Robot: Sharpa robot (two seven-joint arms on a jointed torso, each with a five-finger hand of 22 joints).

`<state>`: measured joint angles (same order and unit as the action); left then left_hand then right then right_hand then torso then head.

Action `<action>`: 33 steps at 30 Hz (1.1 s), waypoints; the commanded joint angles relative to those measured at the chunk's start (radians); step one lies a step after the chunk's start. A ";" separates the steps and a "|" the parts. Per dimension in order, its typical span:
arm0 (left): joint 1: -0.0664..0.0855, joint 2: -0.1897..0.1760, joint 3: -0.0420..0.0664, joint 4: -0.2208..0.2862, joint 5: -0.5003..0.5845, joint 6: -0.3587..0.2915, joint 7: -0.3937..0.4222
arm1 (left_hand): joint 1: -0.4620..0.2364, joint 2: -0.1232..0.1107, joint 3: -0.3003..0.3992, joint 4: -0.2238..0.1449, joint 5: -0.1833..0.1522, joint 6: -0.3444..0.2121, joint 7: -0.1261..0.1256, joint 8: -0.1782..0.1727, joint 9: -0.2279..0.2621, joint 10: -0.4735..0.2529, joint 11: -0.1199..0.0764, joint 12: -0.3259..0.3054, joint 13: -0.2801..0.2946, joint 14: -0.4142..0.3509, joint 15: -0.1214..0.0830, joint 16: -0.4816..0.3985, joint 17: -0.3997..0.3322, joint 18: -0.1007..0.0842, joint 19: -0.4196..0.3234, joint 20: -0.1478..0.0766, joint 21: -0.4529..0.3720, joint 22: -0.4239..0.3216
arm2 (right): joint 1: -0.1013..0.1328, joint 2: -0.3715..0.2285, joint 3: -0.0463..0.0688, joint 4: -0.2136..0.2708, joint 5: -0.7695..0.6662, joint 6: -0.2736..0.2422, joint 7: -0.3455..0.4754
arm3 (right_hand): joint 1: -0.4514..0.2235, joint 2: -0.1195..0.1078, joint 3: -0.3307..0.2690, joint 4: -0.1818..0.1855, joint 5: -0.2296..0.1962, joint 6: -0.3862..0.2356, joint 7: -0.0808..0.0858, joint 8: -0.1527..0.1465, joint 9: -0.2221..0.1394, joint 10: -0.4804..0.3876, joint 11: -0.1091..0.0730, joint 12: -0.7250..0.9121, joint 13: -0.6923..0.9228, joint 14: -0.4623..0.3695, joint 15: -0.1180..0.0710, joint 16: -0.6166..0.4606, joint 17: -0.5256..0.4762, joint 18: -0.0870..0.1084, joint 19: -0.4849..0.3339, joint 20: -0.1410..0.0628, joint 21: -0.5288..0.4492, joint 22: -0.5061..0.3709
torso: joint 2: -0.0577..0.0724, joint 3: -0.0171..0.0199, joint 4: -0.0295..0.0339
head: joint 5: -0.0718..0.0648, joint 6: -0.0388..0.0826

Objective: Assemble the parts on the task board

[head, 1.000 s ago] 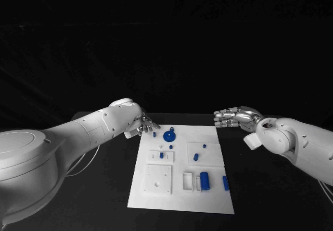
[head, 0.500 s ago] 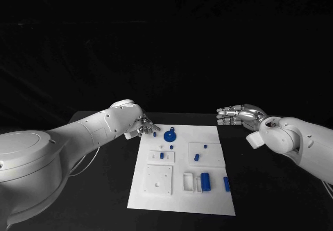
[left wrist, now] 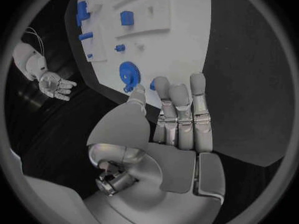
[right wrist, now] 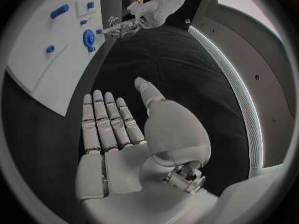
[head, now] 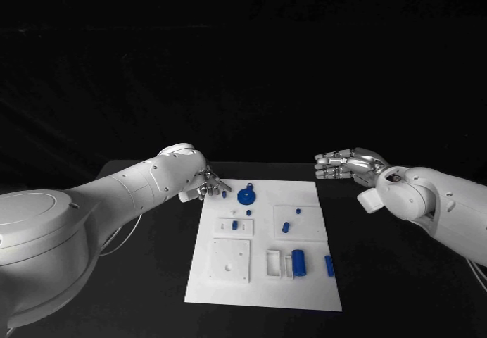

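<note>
Early stage, imo: small blue plastic parts lie loose on white flat task board, mid-table. Left hand at far-left corner, right hand off far-right; both spread, empty.

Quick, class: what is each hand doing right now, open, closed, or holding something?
Left hand: open, fingers straight, holding nothing, at the far left corner of the task board.
Right hand: open, fingers apart, holding nothing, over the table off the board.

White task board flat mid-surface; blue parts scattered on it, round gear near far edge, cylinder near front.
</note>
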<state>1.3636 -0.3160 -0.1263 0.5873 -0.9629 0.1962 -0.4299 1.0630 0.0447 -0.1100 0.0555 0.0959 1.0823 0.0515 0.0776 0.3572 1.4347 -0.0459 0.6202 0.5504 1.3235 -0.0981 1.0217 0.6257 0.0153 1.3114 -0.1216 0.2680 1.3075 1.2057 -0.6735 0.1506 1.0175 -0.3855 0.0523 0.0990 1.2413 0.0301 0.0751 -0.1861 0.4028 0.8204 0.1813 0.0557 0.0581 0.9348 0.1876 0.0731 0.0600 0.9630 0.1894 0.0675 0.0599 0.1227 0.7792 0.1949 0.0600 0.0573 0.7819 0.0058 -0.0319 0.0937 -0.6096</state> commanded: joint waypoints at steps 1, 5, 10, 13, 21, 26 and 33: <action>0.000 0.004 0.000 0.000 0.001 0.029 -0.005 | 0.008 0.014 0.003 -0.011 0.008 -0.001 0.002 0.007 0.001 -0.005 0.003 0.005 0.001 -0.005 0.002 0.005 -0.001 0.009 -0.002 0.006 0.003 0.017 | 0.001 0.001 0.001 0.002 -0.001 0.003 0.012 | -0.003 0.002 0.005 0.000 0.004 0.007 0.003 0.001 0.001 0.006 0.000 -0.002 -0.001 0.006 -0.002 -0.002 0.001 -0.003 0.008 -0.001 0.001 0.001 | 0.000 0.0000 -0.0001 | 0.000 -0.001; -0.003 0.005 0.000 -0.006 0.003 0.030 -0.005 | 0.010 0.022 0.000 -0.021 0.012 -0.002 0.002 0.006 0.001 -0.006 0.003 0.005 0.001 -0.006 0.002 0.005 -0.002 0.009 -0.003 0.006 0.003 0.017 | 0.001 0.001 0.001 0.002 -0.001 0.003 0.011 | -0.003 0.002 0.005 0.000 0.004 0.007 0.003 0.001 0.001 0.006 0.000 -0.002 -0.001 0.006 -0.002 -0.002 0.001 -0.003 0.008 -0.001 0.001 0.001 | 0.001 0.0008 -0.0001 | 0.002 -0.003; -0.008 0.005 0.000 -0.012 0.012 0.031 -0.001 | 0.013 0.030 -0.001 -0.029 0.015 -0.002 0.003 0.006 0.001 -0.006 0.003 0.006 0.001 -0.006 0.002 0.005 -0.002 0.009 -0.003 0.006 0.003 0.017 | 0.001 0.001 0.001 0.003 -0.001 0.002 0.010 | -0.003 0.002 0.005 0.000 0.004 0.007 0.003 0.001 0.001 0.006 0.000 -0.002 -0.001 0.006 -0.002 -0.002 0.001 -0.003 0.008 -0.001 0.001 0.001 | 0.001 0.0009 -0.0004 | 0.002 -0.004; -0.011 0.004 0.000 -0.014 0.026 0.036 0.003 | 0.013 0.033 -0.002 -0.031 0.015 -0.001 0.003 0.006 0.001 -0.006 0.003 0.006 0.001 -0.006 0.002 0.005 -0.002 0.009 -0.003 0.006 0.003 0.017 | 0.001 0.002 0.001 0.002 -0.001 0.002 0.010 | -0.003 0.002 0.005 0.000 0.004 0.007 0.003 0.001 0.001 0.006 0.000 -0.002 -0.001 0.006 -0.002 -0.002 0.001 -0.003 0.008 -0.001 0.001 0.001 | 0.001 0.0009 0.0005 | 0.000 -0.004; -0.014 0.006 0.000 -0.016 0.050 0.034 0.012 | 0.013 0.042 -0.004 -0.036 0.016 -0.003 0.004 0.004 -0.001 -0.007 0.004 0.006 0.001 -0.007 0.003 0.006 -0.003 0.009 -0.004 0.007 0.003 0.017 | 0.001 0.004 0.002 0.002 -0.001 0.002 0.011 | -0.005 0.002 0.009 -0.002 0.004 0.008 0.003 0.002 0.001 0.006 0.000 -0.002 -0.001 0.006 -0.002 -0.002 0.001 -0.003 0.005 -0.001 0.000 0.001 | 0.002 0.0009 0.0002 | -0.002 -0.004; -0.016 0.008 0.000 -0.019 0.056 0.026 0.017 | 0.013 0.048 -0.005 -0.037 0.016 -0.003 0.004 0.004 -0.002 -0.007 0.004 0.007 0.001 -0.007 0.003 0.007 -0.003 0.009 -0.004 0.007 0.003 0.017 | 0.001 0.006 0.002 0.002 -0.001 0.004 0.010 | -0.005 0.002 0.009 -0.002 0.004 0.008 0.003 0.002 0.001 0.006 0.000 -0.002 -0.001 0.006 -0.002 -0.002 0.001 -0.003 0.005 -0.001 0.000 0.001 | 0.002 0.0009 0.0005 | -0.003 -0.004; -0.016 0.011 0.000 -0.021 0.075 0.018 0.028 | 0.019 0.058 -0.003 -0.042 0.019 -0.006 0.005 0.002 -0.004 -0.008 0.004 0.007 0.001 -0.008 0.003 0.007 -0.003 0.009 -0.004 0.007 0.003 0.017 | 0.001 0.007 0.002 0.001 -0.001 0.004 0.011 | -0.003 0.001 0.011 -0.004 0.003 0.005 0.003 0.001 0.001 0.006 0.000 -0.002 -0.001 0.005 -0.002 -0.002 0.001 -0.003 0.005 -0.001 0.000 0.001 | 0.002 0.0015 0.0006 | -0.005 -0.002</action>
<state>1.3510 -0.3102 -0.1254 0.5642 -0.9132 0.2108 -0.4201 1.0789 0.0923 -0.1117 0.0185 0.1112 1.0805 0.0535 0.0839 0.3536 1.4312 -0.0423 0.6242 0.5501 1.3211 -0.0955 1.0255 0.6239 0.0152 1.3078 -0.1180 0.2680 1.3076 1.2062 -0.6675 0.1515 1.0176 -0.3854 0.0499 0.0987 1.2414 0.0301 0.0793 -0.1904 0.4028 0.8238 0.1848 0.0557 0.0579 0.9348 0.1876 0.0731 0.0600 0.9629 0.1894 0.0675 0.0598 0.1228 0.7791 0.1949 0.0600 0.0571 0.7838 0.0069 -0.0313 0.0902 -0.6129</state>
